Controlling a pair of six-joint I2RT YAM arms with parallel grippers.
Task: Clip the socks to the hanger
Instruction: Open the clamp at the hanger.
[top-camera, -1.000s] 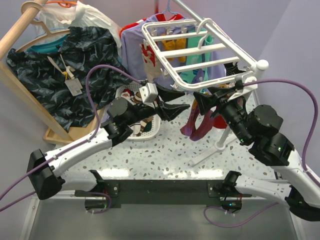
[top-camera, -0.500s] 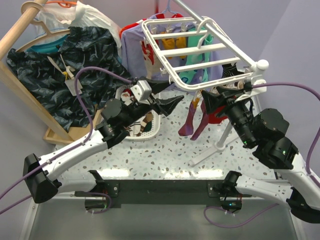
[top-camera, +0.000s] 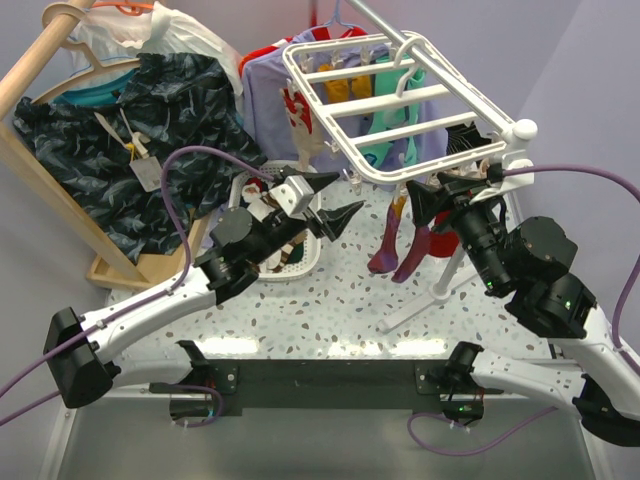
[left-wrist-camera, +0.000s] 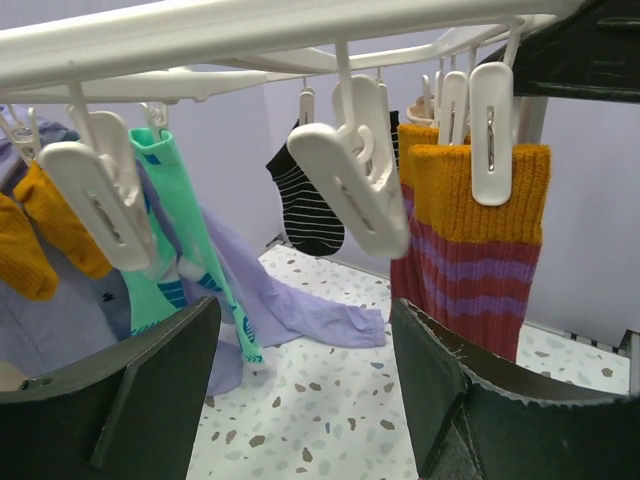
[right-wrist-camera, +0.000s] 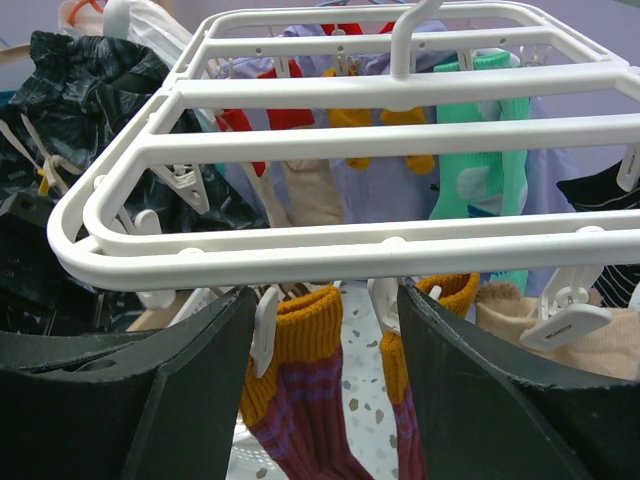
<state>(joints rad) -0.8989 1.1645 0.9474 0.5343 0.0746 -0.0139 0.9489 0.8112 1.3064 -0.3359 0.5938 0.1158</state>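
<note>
Maroon striped socks (left-wrist-camera: 470, 240) hang clipped beneath the hanger (top-camera: 392, 101), at right of centre in the top view. A neighbouring clip (left-wrist-camera: 350, 190) is empty. The left tool (left-wrist-camera: 305, 310) and right tool (right-wrist-camera: 322, 300) stand with fingers apart, holding nothing. This pair appears done; whether other socks remain cannot be told.

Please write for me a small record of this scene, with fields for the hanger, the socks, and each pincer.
hanger: white grid frame, raised above the table, clips dangling beneath
socks: maroon pair with orange cuffs and purple stripes, cuffs clipped to the frame
left pincer: open, holds nothing, under the frame, facing an empty clip
right pincer: open, holds nothing, just below the near bar, clipped cuffs ahead
other laundry: green sock and black striped sock also hang from clips
</note>
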